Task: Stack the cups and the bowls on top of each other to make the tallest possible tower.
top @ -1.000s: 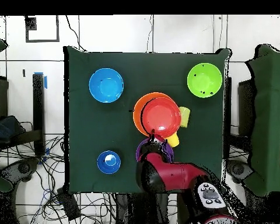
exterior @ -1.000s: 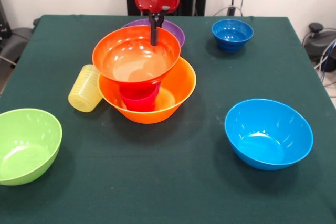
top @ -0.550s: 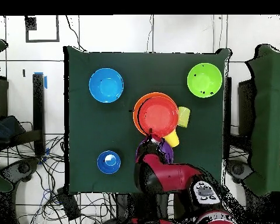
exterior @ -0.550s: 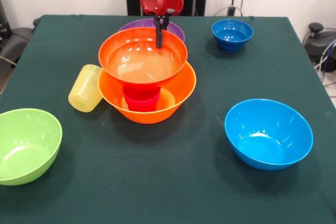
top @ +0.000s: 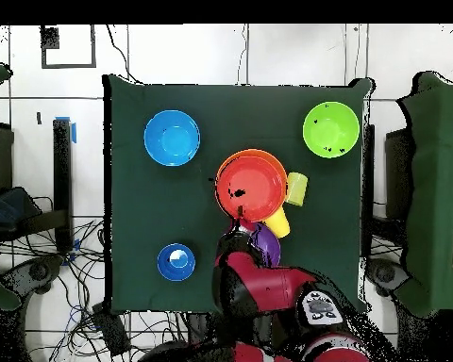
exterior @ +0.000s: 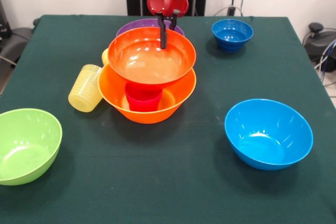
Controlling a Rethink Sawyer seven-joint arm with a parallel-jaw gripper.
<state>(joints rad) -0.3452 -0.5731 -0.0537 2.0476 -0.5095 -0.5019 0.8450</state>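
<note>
Fingers (exterior: 166,34) on red-orange bowl (exterior: 151,61) rim (far side)

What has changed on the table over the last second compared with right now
The hand, now opening at the far rim of the red-orange bowl, has carried it rightward in the front view, so it now sits more squarely over the big orange-yellow bowl and the red-pink cup inside. An orange-yellow cup now shows behind it. The ribbed yellow cup, green bowl, both blue bowls and the purple bowl stayed put.
</note>
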